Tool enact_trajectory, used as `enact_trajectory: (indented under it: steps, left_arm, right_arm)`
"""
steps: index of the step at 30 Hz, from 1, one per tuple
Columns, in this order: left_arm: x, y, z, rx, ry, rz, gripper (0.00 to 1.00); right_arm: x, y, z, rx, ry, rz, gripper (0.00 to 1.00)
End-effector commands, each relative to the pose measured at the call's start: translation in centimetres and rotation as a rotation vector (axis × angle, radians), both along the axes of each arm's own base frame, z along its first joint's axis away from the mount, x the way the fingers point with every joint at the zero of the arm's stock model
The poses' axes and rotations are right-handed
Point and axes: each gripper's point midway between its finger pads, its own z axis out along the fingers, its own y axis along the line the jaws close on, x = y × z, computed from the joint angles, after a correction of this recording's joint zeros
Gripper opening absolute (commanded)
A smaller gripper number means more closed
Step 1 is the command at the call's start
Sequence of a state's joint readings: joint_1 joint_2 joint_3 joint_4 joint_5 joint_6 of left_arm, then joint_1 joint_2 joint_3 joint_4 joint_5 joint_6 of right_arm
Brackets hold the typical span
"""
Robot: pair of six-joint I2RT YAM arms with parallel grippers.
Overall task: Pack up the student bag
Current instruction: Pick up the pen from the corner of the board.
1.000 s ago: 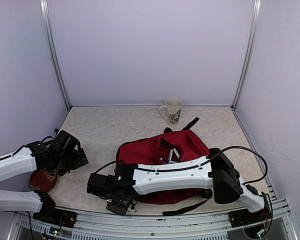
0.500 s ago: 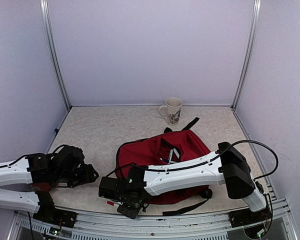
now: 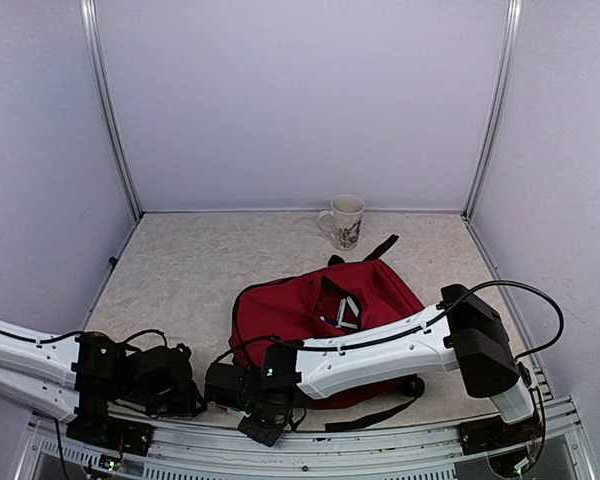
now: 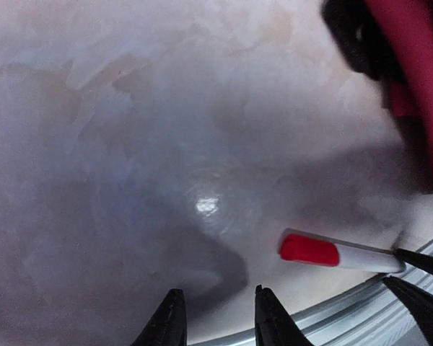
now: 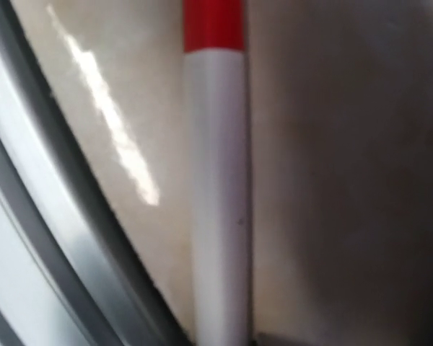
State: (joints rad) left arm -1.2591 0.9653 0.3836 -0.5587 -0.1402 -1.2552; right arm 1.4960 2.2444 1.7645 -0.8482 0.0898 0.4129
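Both arms are sitting closer to the table's near edge than 1 s ago: L arm is lying low along the front-left corner, w/ the left gripper [image 4: 218, 306] pointing toward the right gripper [image 4: 392, 265], which is now further right & nearer the front. L fingers are hovering low over the table [image 3: 200, 260] w/ a narrow gap btwn them, gripping nothing. R jaws are standing apart; 1 fingertip [image 4: 422, 262] is meeting the end of a white marker [image 4: 361, 256] w/ a red cap [image 4: 308, 249], but nothing is being pinched. It's lying flat, just beside the metal rail [image 5: 29, 216]. Mid-table the student bag [image 3: 310, 300] is lying w/ its top opening gaping, R forearm crossing over its near side. 1 mug [image 3: 346, 220] is standing upright behind it, well apart from both grippers.
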Motion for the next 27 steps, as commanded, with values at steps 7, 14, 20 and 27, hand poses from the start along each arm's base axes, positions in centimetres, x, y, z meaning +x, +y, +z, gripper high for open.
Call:
enact_trajectory:
  steps: [7,14,20,27]
  left_arm:
    - [-0.8,-0.8,-2.2,0.008,0.045,-0.021,0.25]
    - [-0.2,0.3,-1.8,0.013,0.027,0.03,0.24]
    - [0.5,1.5,-0.7,-0.017,0.01,0.067,0.24]
    - [0.7,2.1,-0.7,-0.023,0.009,0.083,0.25]
  right_arm:
    - [1.0,-1.0,-1.6,-0.098,-0.079,-0.021,0.19]
    - [1.4,-0.3,-2.1,-0.104,-0.097,-0.022,0.15]
    - [1.6,-1.1,-2.3,-0.136,-0.109,-0.021,0.0]
    - [1.1,-1.8,-1.8,-0.129,-0.079,-0.035,0.0]
